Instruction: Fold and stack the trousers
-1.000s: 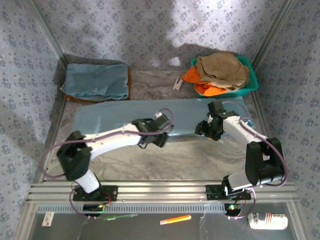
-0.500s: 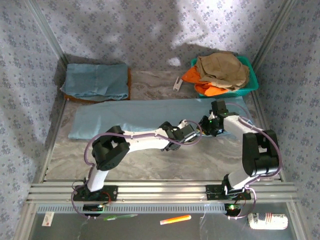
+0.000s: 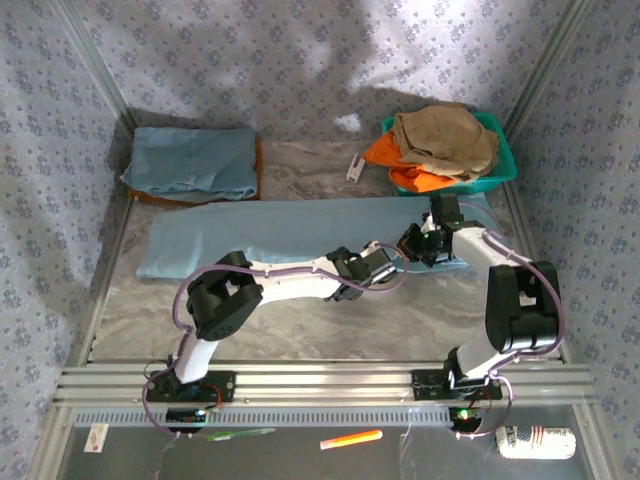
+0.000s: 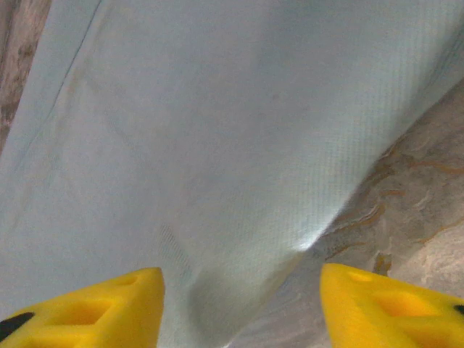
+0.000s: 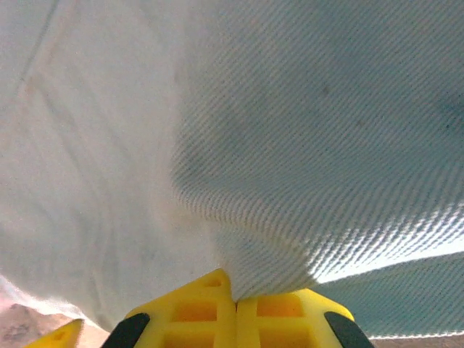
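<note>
The pale grey-blue trousers (image 3: pixel 260 230) lie spread flat across the middle of the table, running left to right. My right gripper (image 3: pixel 418 245) is at their right end, shut on a pinched fold of the cloth (image 5: pixel 290 109); in the right wrist view its gripper (image 5: pixel 235 297) has both yellow pads pressed together with fabric rising from between them. My left gripper (image 3: pixel 385 260) sits just left of it at the near edge. Seen from the left wrist, that gripper (image 4: pixel 239 304) is open, its fingers astride the trousers' edge (image 4: pixel 217 145), with marbled tabletop to the right.
A folded blue garment (image 3: pixel 190 162) lies on a brown board at the back left. A teal basket (image 3: pixel 505 160) at the back right holds a tan-khaki garment (image 3: pixel 445 135) and an orange one (image 3: pixel 385 152). A small white object (image 3: pixel 355 166) lies near the basket.
My left arm has swung right along the trousers' near edge to beside the right gripper, its jaws narrowing. The right gripper has shut on the cloth and shifted slightly back.
</note>
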Robot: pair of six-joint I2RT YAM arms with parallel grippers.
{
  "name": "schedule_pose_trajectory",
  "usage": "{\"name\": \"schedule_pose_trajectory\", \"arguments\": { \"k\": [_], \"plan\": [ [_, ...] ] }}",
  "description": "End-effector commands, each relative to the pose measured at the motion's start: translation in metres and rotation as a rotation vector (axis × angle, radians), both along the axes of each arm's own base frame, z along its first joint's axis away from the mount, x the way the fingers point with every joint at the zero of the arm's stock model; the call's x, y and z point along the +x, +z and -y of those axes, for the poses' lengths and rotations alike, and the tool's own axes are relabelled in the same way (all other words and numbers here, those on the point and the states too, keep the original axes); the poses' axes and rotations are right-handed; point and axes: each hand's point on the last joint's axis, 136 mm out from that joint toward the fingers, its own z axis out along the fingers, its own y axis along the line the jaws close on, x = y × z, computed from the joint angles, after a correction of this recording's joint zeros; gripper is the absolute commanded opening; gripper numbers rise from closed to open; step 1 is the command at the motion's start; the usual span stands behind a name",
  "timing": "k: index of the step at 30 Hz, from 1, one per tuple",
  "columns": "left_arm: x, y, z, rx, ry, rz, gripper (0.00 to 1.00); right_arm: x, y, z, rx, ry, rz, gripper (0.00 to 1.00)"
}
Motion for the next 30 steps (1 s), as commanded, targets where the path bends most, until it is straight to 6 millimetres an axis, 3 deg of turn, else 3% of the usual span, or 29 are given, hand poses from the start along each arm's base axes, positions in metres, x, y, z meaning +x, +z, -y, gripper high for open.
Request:
{"name": "schedule_pose_trajectory", "arguments": {
  "k": [1,4,8,11,14,16,18,20,25,30],
  "plan": [
    [0.004,0.003,0.012,-0.01,-0.017,0.012,0.43,0.013,0.023,0.001,0.06,-0.021,0.031,0.0],
    [0.007,0.008,0.01,0.004,-0.009,0.029,0.19,0.016,0.025,0.004,0.065,-0.027,0.028,0.0],
    [0.01,0.014,0.011,0.012,-0.011,0.049,0.02,0.016,0.023,0.003,0.066,-0.013,0.021,0.0],
    [0.011,0.017,0.012,0.02,-0.019,0.052,0.0,0.015,0.022,0.003,0.055,0.008,0.017,0.02],
    [0.012,0.019,0.012,0.02,-0.032,0.04,0.0,0.008,0.023,0.004,0.02,0.035,0.022,0.18],
    [0.016,0.02,0.01,0.0,-0.027,0.011,0.0,0.0,0.025,0.005,-0.002,0.044,0.025,0.38],
    [0.023,0.022,0.006,-0.022,-0.009,-0.022,0.0,-0.011,0.025,0.008,-0.052,0.077,0.048,0.46],
    [0.029,0.023,0.003,-0.042,-0.004,-0.051,0.0,-0.023,0.025,0.009,-0.088,0.09,0.055,0.49],
    [0.044,0.031,-0.001,-0.064,0.002,-0.061,0.0,-0.053,0.021,0.002,-0.151,0.134,0.074,0.45],
    [0.04,0.031,0.003,-0.065,-0.021,-0.088,0.0,-0.066,0.007,0.005,-0.222,0.143,0.048,0.12]
  ]
}}
